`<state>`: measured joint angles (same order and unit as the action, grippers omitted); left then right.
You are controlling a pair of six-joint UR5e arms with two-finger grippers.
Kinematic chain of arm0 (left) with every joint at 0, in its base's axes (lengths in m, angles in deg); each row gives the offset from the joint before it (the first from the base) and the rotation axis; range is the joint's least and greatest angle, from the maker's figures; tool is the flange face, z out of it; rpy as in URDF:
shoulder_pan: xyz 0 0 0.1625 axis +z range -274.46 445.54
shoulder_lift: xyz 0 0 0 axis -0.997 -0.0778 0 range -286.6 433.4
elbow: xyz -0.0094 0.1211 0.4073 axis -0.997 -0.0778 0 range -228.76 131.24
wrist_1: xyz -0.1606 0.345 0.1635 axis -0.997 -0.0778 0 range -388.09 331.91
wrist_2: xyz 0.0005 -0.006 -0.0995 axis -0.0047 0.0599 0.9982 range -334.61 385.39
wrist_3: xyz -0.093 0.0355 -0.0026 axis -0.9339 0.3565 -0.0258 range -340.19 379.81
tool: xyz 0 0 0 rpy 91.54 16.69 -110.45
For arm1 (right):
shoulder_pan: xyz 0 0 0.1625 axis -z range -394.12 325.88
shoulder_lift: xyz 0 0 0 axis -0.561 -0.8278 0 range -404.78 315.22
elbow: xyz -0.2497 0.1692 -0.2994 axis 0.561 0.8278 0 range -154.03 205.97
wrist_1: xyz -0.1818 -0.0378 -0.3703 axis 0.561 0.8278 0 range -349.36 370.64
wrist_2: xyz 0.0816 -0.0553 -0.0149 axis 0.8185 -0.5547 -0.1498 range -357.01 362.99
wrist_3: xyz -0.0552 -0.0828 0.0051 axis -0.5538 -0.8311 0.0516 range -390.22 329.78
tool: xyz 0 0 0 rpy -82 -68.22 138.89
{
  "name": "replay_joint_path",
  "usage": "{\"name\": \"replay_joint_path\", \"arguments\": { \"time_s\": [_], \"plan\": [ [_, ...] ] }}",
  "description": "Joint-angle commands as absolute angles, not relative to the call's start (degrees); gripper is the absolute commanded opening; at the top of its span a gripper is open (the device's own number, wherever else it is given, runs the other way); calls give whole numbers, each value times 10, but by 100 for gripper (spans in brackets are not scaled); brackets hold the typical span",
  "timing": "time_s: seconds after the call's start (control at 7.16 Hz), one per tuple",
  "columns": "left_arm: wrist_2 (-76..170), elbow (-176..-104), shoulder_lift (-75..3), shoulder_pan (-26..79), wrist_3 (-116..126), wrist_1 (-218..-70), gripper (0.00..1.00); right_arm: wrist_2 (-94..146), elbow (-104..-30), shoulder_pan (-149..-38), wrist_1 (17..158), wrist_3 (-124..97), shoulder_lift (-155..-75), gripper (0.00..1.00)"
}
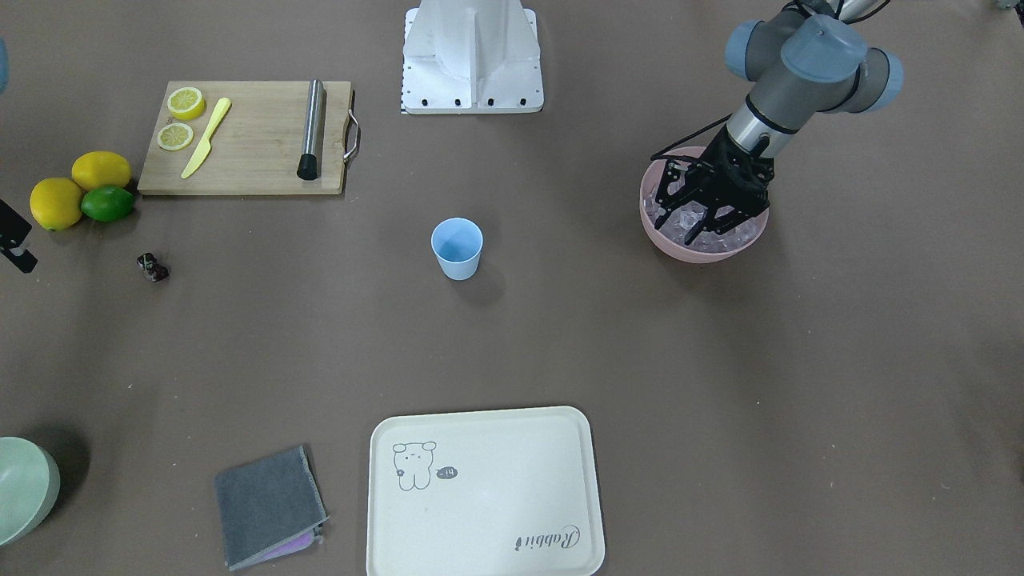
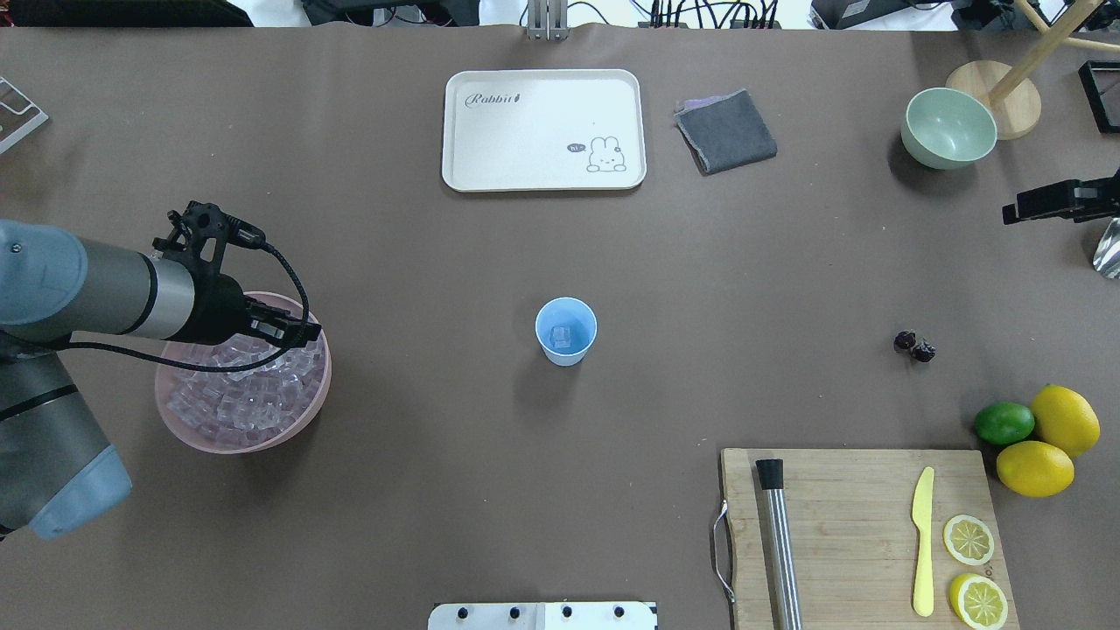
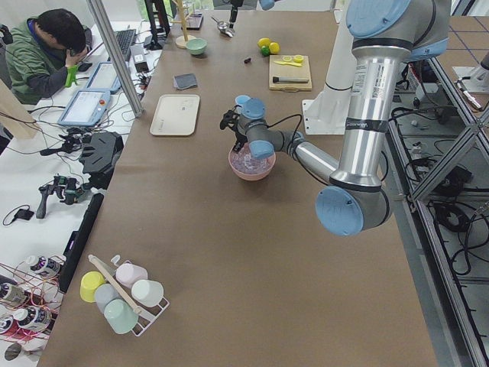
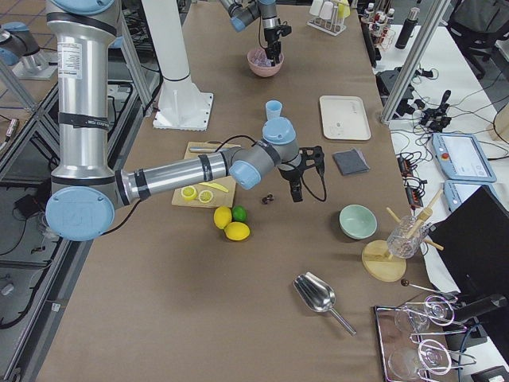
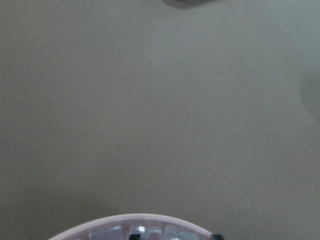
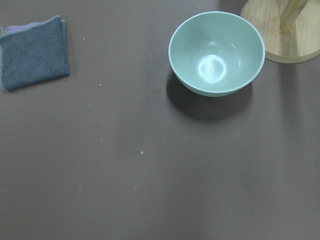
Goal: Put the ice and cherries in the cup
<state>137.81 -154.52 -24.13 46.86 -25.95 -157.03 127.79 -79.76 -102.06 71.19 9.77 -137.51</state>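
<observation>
The light blue cup [image 2: 566, 331] stands upright mid-table with one ice cube [image 2: 561, 336] in it. A pink bowl [image 2: 179, 422] on my left is full of ice [image 2: 236, 394]. My left gripper [image 1: 702, 218] is just above the ice in that bowl. Its jaws stand spread open, and I cannot tell if a cube sits between them. The dark cherries [image 2: 914, 346] lie on the table on my right. My right gripper [image 2: 1013, 212] hovers beyond them over the open table. Its fingers are wide open and empty.
A cutting board [image 2: 857, 490] holds a metal rod [image 2: 779, 542], a yellow knife [image 2: 922, 538] and two lemon halves [image 2: 969, 539]. Two lemons [image 2: 1064, 418] and a lime [image 2: 1004, 423] lie beside it. A cream tray [image 2: 542, 129], grey cloth [image 2: 725, 129] and pale green bowl [image 2: 948, 128] sit at the far side.
</observation>
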Motion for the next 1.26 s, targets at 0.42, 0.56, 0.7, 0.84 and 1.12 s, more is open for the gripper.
{"name": "replay_joint_path", "arguments": {
  "time_s": [0.42,0.56,0.7,0.84,1.12],
  "plan": [
    [1378,-1546,-220,470,-216,-1590,57,1277,-798,-1021,712,98,-1375,100],
    [1378,-1546,-223,470,-217,-1590,57,1277,-798,-1021,712,98,-1375,100],
    [1377,-1545,-227,471,-218,-1590,57,1277,-798,-1021,712,98,-1375,100],
    [1377,-1544,-227,474,-219,-1589,57,1277,-798,-1021,713,98,-1375,100],
    [1377,-1544,-228,474,-221,-1590,50,1277,-797,-1020,713,98,-1375,100]
  ]
}}
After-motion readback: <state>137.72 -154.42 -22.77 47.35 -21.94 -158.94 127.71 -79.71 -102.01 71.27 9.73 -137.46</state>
